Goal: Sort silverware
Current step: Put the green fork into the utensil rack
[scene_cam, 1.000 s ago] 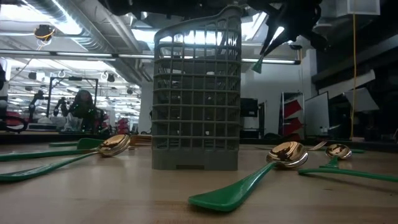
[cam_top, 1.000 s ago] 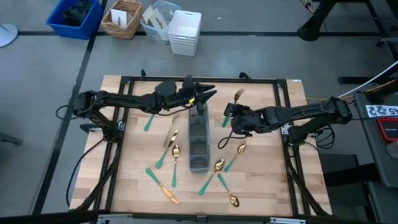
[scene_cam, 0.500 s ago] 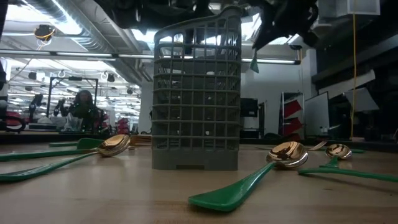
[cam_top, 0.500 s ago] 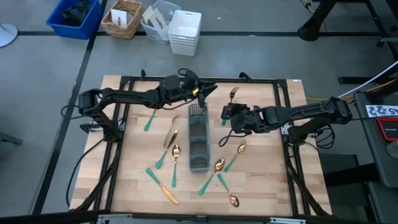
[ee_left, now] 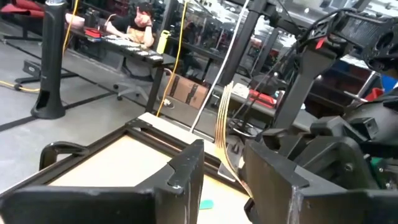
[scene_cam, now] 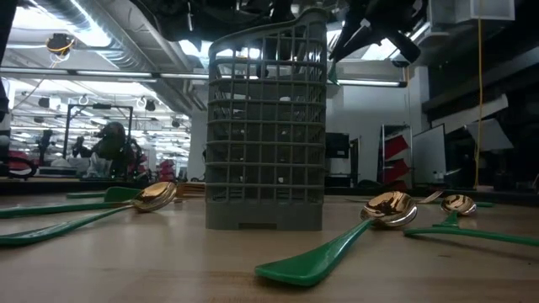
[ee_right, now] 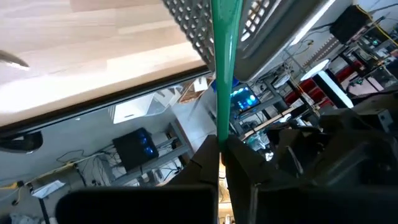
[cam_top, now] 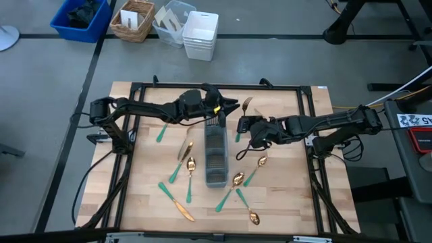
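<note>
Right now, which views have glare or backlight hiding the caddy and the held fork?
Low view: bright ceiling lights behind the caddy wash out its top, both arms silhouetted. Right wrist view: fork handle sharp against a bright background. High view: even light, fork clear in the right gripper.

The caddy (cam_top: pixel 216 152) is set at the middle of the worktop (cam_top: pixel 145 196). Silverware (cam_top: pixel 179 170) is scattered on either side of it and toward the near edge. One fork (cam_top: pixel 241 115) is held up to the right of the caddy's far end.

Pale wood table (cam_top: pixel 142 196), matt grain. Grey plastic caddy (cam_top: pixel 216 156). Spoons (scene_cam: pixel 383 208): glossy gold metal heads, smooth green plastic handles.
</note>
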`<state>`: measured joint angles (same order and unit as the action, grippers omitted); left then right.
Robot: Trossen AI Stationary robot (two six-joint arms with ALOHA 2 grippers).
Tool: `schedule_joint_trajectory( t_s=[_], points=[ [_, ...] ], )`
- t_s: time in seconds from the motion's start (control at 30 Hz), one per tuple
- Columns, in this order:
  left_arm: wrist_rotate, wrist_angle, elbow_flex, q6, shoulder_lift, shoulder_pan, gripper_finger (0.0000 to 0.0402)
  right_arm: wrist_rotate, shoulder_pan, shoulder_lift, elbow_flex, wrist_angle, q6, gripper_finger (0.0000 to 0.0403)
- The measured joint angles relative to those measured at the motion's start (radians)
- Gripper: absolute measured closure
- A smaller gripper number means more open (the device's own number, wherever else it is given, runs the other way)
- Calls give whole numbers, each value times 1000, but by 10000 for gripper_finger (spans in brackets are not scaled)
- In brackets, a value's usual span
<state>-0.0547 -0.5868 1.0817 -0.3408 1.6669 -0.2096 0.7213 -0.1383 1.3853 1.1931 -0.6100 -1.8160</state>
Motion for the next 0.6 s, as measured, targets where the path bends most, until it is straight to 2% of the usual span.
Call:
schedule_joint_trajectory(
  t_s=[0.3,0.6],
  points=[
    [0,4,0,-39,0,0,292,-34,0,0,0,86,0,388],
    [0,-3,0,-50,5,0,292,-53,0,0,0,91,-1,388]
  ],
)
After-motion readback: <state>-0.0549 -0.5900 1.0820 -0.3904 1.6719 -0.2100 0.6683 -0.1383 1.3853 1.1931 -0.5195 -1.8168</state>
